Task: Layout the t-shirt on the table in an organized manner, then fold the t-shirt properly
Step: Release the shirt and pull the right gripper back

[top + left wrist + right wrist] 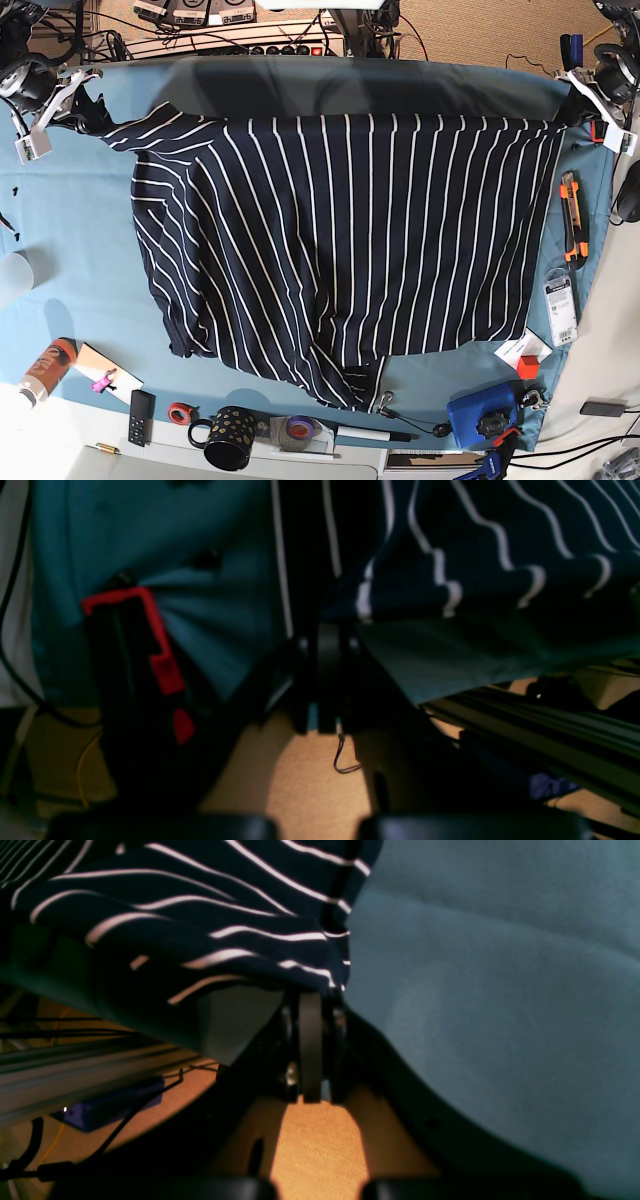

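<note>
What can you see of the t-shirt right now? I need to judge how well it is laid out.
The t-shirt is dark navy soft fabric with thin white stripes. It lies spread wide over the teal table, its far edge pulled taut in a line between the two arms. The right pincer and left pincer are each shut on a far corner. The near edge is uneven and rumpled, with folds bunched toward the right arm's side.

1 t-shirt (350, 250), 1 table (70, 250), 2 grippers, 1 mug (228, 438)

Overhead base view; close wrist views.
</note>
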